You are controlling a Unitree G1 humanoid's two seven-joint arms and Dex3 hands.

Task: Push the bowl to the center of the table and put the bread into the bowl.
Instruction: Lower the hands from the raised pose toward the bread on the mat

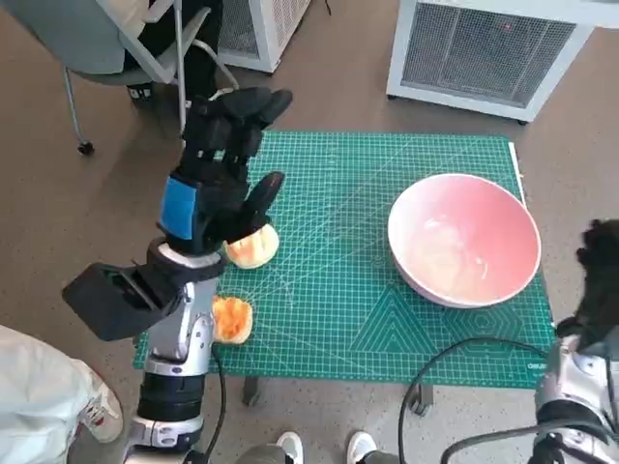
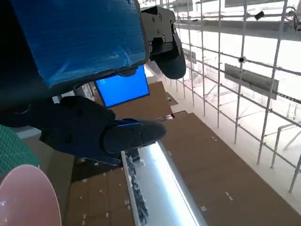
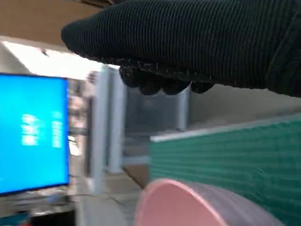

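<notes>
A pink bowl [image 1: 464, 239] stands on the right part of the green mat [image 1: 338, 193]; its rim also shows in the left wrist view [image 2: 23, 197] and the right wrist view [image 3: 188, 202]. Two pieces of orange-brown bread lie at the mat's left: one [image 1: 256, 246] partly hidden behind my left hand, the other [image 1: 232, 319] near the front edge. My left hand [image 1: 224, 169] is raised above the mat's left side, fingers [image 2: 136, 134] apart, holding nothing. My gloved right hand [image 1: 602, 259] hovers just right of the bowl, off the mat's edge, with nothing in it [image 3: 188, 42].
A chair [image 1: 116, 39] with a seated person stands beyond the table's far left corner. White mesh-fronted units [image 1: 484, 48] stand on the floor behind the table. Shoes [image 1: 324, 447] show at the near edge. A black cable [image 1: 435, 372] loops by my right arm.
</notes>
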